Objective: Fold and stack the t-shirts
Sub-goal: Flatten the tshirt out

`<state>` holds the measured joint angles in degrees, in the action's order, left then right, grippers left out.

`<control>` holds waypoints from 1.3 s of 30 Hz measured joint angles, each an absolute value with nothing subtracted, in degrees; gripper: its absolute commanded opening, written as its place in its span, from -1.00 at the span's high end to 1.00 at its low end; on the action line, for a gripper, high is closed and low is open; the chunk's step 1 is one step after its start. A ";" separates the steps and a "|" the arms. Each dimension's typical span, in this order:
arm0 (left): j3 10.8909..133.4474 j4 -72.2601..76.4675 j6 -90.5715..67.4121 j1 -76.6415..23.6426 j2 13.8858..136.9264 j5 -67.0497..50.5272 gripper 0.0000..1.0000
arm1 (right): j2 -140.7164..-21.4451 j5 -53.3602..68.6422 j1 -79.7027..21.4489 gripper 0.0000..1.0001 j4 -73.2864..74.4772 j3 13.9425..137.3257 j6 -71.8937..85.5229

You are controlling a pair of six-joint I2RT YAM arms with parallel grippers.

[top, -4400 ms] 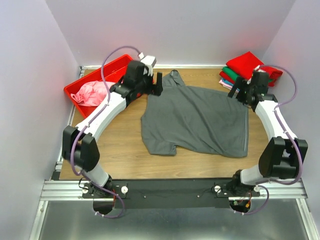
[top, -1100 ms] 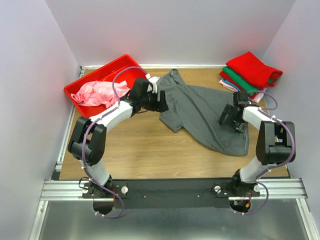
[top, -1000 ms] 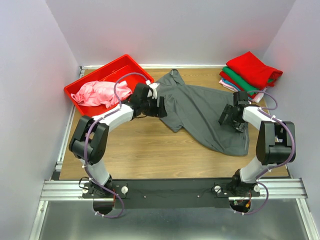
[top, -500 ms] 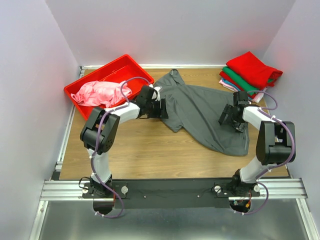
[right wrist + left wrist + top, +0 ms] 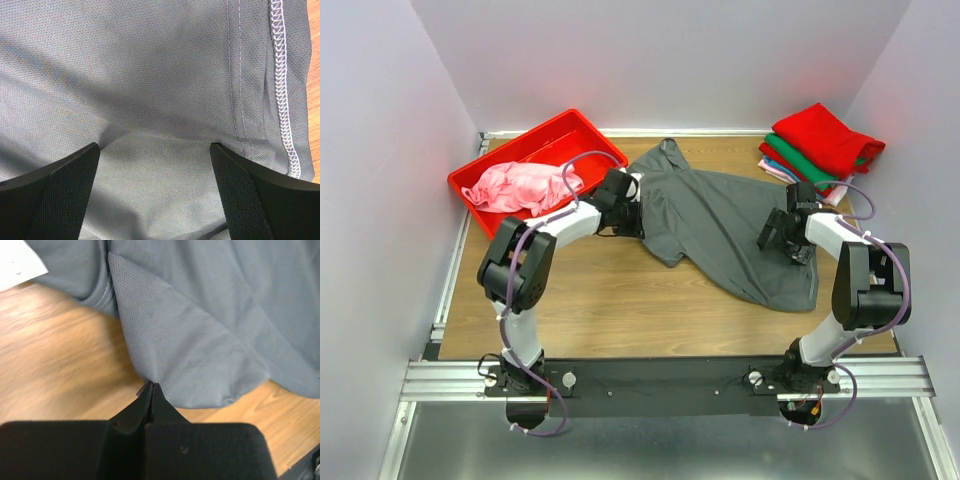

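Found a dark grey short-sleeved cloth t-shirt [image 5: 730, 225] lying on the brown wood-grain counter [image 5: 580, 290], across the middle and right, not spread flat. Noted its left side doubled over into a bunched flap and a sleeve pointing to the far edge. Noted its stitched hem at the right, beside the right arm. Located the left end effector [image 5: 151, 386] low at the shirt's left edge, with fingers pressed together and clamped on the pointed corner of that folded flap. Saw bare counter on either side of the pinch. Located the right end effector [image 5: 155, 147] down on the shirt near the hem, with fingers set wide apart and grey cloth lying creased between them. Saw nothing gripped there. Recorded a red rectangular plastic bin [image 5: 525, 150] at the far left corner of the counter, set at an angle, holding a crumpled pink cloth t-shirt [image 5: 520, 185]. Recorded a stack of folded cloth t-shirts at the far right corner, right next to the grey shirt: a red folded t-shirt [image 5: 825, 135] on top, a green folded t-shirt [image 5: 788, 150] beneath it, further red and pale pink layers at the bottom. Could not count the layers exactly.
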<state>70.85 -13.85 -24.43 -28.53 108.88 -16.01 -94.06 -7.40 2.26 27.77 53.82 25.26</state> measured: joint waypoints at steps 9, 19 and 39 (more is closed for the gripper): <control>70.70 -19.57 -24.82 -28.60 96.57 -15.20 1.00 | -94.04 -7.27 2.26 -0.95 27.81 53.84 25.26; 71.83 -23.66 -25.36 -28.62 97.25 -16.05 1.00 | -93.95 -7.01 2.37 -0.95 27.88 53.84 25.23; 67.75 -19.00 -23.03 -28.62 96.66 -6.44 -0.30 | -93.82 -5.61 2.37 -0.95 28.12 53.95 24.62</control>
